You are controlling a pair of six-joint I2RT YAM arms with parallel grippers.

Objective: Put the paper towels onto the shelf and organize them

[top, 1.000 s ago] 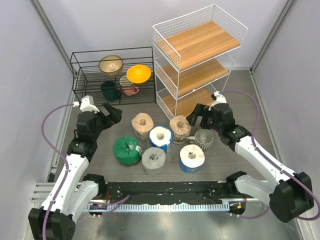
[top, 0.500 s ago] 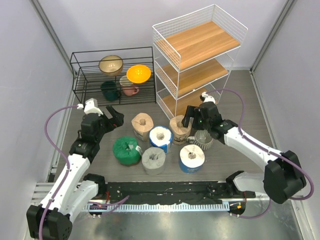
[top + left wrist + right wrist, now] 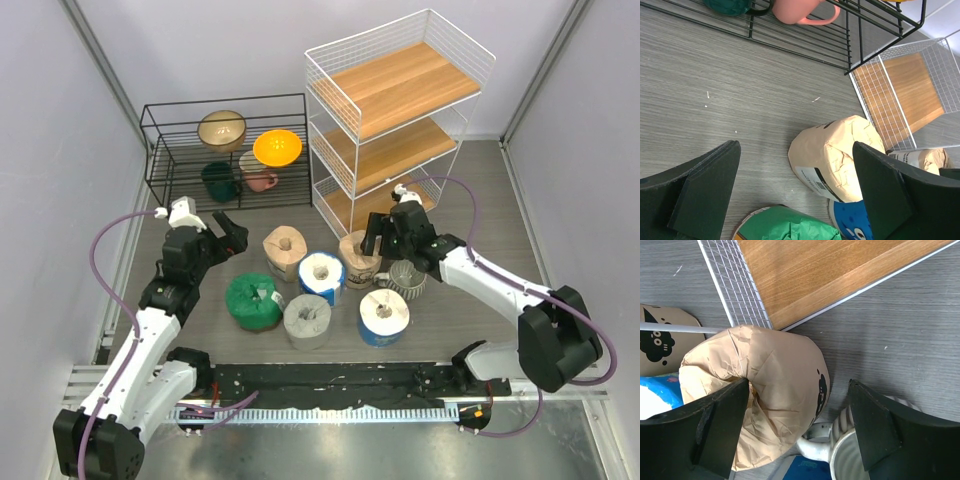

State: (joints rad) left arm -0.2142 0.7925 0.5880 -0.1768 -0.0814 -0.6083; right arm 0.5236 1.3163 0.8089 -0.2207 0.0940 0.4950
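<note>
Six paper towels stand in a cluster on the floor: tan [image 3: 284,250], white-and-blue [image 3: 321,275], tan [image 3: 358,257], green [image 3: 252,300], grey [image 3: 307,320], white-and-blue [image 3: 384,315]. The shelf [image 3: 400,120] stands behind them, its boards bare. My right gripper [image 3: 374,238] is open and low over the right tan roll [image 3: 775,390]. One finger [image 3: 720,425] sits at the roll's hollow core. The other finger [image 3: 875,425] stands off the roll's outer side, above the mug. My left gripper [image 3: 228,232] is open and hovers left of the left tan roll [image 3: 837,152], holding nothing.
A ribbed grey-white mug [image 3: 407,277] touches the right tan roll, right beside my right gripper [image 3: 797,390]. A low black wire rack [image 3: 225,110] with bowls and mugs stands at the back left. The shelf's bottom board [image 3: 830,280] lies just beyond the roll.
My right arm has swung left and down from beside the mug onto the right tan roll, and its jaws have narrowed a little. The left arm has barely shifted.
</note>
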